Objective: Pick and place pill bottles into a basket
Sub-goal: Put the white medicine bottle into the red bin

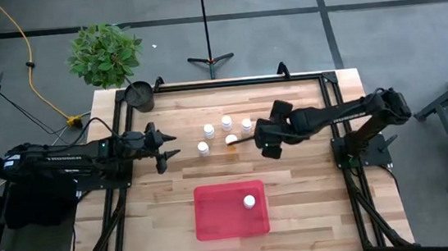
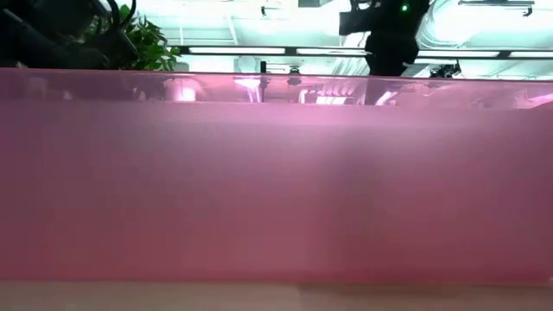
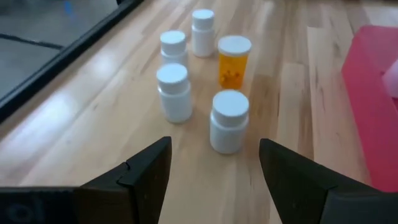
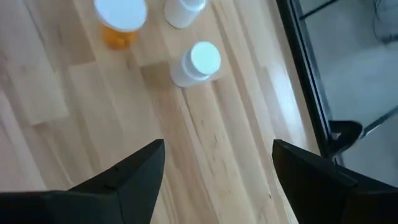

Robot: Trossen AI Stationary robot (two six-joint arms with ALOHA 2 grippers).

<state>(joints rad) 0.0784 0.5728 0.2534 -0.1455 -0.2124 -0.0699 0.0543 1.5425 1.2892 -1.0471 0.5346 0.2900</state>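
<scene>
Five pill bottles stand upright in a cluster on the wooden table: four white ones (image 1: 209, 130) (image 1: 226, 122) (image 1: 246, 125) (image 1: 203, 148) and an orange one with a white cap (image 1: 231, 140). A sixth white bottle (image 1: 249, 200) stands in the red basket (image 1: 217, 221) at the near middle. My left gripper (image 1: 175, 145) is open and empty, just left of the cluster, with the nearest white bottle (image 3: 229, 121) ahead of its fingers. My right gripper (image 1: 252, 141) is open and empty, above the table just right of the orange bottle (image 4: 121, 18).
A small dark round pot (image 1: 139, 95) stands at the far left corner, with a potted plant (image 1: 104, 53) beyond the table edge. A black frame rail (image 1: 236, 81) runs along the far edge. In the low view the basket's wall (image 2: 276, 173) fills nearly everything.
</scene>
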